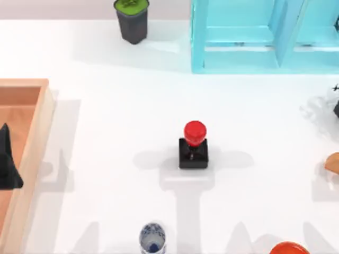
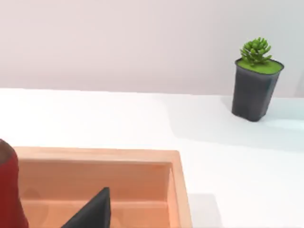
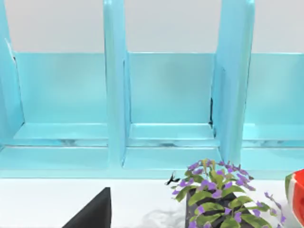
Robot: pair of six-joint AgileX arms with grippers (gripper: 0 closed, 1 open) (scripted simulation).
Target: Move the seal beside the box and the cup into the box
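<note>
Progress looks to be nil on both halves of the job, judging from how things lie. From above, the seal (image 1: 193, 145) stands upright on the bare middle of the table, red knob over black block, well apart from the box (image 1: 33, 138), whose tan wall runs along the table's left edge. The cup (image 1: 152, 238) sits at the near edge of the table, left of the seal and likewise well outside the box, with nothing gripping it. So both moves remain: the seal to a spot just beside the box wall, and the cup onto the orange-brown floor inside it. A dark part of my left arm (image 1: 8, 161) hangs over the box's interior, and the left wrist view looks across the box's corner with one dark finger (image 2: 92, 211) at the frame's edge; whether that claw is apart or together I cannot tell. My right arm sits at the table's right edge, and its wrist view also shows a single dark finger (image 3: 92, 209), so its claw is equally unreadable. The table (image 1: 106, 174) is plain glossy white, evenly lit, with soft shadows. Around it stand a turquoise shelf unit (image 1: 262, 34) at the back right, a dark grey pot (image 1: 132, 20) with a green top at the back, a purple-flowered plant (image 3: 218, 199) (seen from the right wrist), and a red-orange bowl (image 1: 288, 248) near right.
</note>
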